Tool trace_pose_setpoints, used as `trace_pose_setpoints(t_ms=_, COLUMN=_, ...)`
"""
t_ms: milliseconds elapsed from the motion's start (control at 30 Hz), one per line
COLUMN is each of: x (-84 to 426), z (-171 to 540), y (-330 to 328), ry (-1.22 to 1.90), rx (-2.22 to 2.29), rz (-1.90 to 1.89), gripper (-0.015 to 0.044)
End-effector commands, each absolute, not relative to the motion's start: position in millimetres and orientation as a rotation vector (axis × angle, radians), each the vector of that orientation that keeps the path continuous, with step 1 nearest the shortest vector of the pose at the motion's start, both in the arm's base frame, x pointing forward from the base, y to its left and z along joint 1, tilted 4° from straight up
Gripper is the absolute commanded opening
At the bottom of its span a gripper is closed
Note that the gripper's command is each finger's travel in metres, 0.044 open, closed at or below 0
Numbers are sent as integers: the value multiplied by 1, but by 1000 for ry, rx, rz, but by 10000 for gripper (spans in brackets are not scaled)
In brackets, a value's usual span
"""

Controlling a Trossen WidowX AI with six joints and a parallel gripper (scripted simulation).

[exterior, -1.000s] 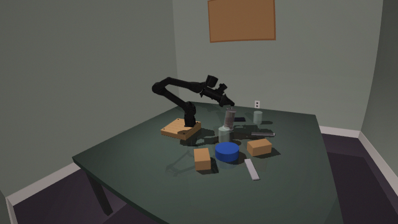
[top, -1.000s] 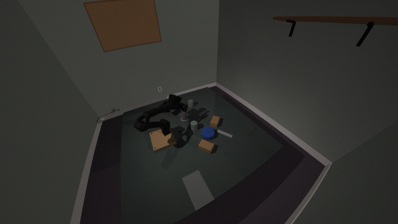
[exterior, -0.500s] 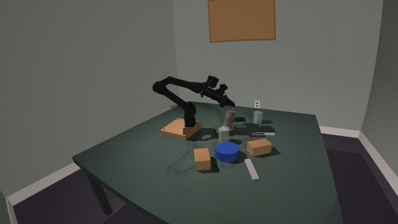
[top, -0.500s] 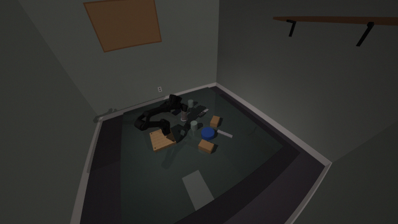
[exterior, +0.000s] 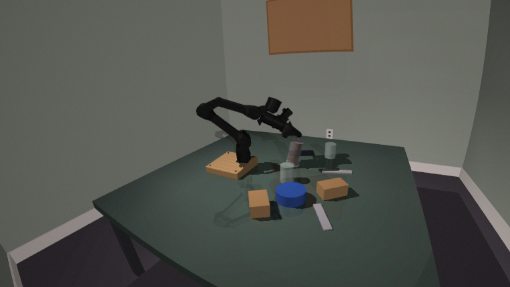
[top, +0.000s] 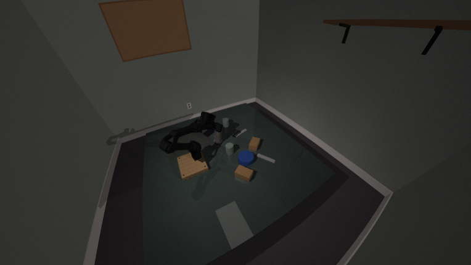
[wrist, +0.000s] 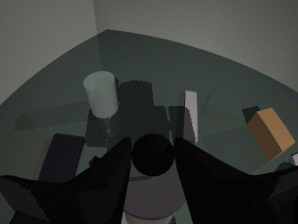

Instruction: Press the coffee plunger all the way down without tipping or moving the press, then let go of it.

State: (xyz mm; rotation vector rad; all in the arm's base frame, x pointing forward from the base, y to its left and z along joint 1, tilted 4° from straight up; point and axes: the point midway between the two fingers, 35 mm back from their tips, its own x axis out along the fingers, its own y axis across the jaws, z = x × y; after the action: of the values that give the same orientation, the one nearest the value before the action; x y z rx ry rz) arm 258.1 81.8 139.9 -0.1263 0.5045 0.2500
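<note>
Coffee press (exterior: pixel 294 151), tilted with its top to the right, stands toward the far side of the bench (exterior: pixel 360 245), near its middle, with its dark round plunger knob (wrist: pixel 152 155) caught between the jaws of the gripper (exterior: pixel 296 134), which are closed on it at a narrow setting directly above the cylinder. Both black fingers flank the knob in the wrist view, and the press body shows below them. A pale cup (exterior: pixel 286 172) sits just in front of the press; another pale cup (exterior: pixel 330 149) stands nearer the far edge. Farther out lie a blue disc (exterior: pixel 291 194), two tan blocks (exterior: pixel 332 188), and a grey bar (exterior: pixel 322 216). The arm's wooden base (exterior: pixel 231 165) sits toward the left edge.
</note>
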Motion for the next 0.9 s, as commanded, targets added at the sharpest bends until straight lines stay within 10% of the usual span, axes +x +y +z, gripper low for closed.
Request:
trace_pose_setpoints(t_ms=0, x=258, z=133, y=81, ry=529, rx=-139, rz=250, gripper=116)
trace_pose_setpoints(t_ms=667, x=260, z=139, y=82, ry=506, rx=-127, rz=250, gripper=116)
trace_pose_setpoints(t_ms=867, x=260, z=139, y=82, ry=506, rx=-127, rz=250, gripper=273)
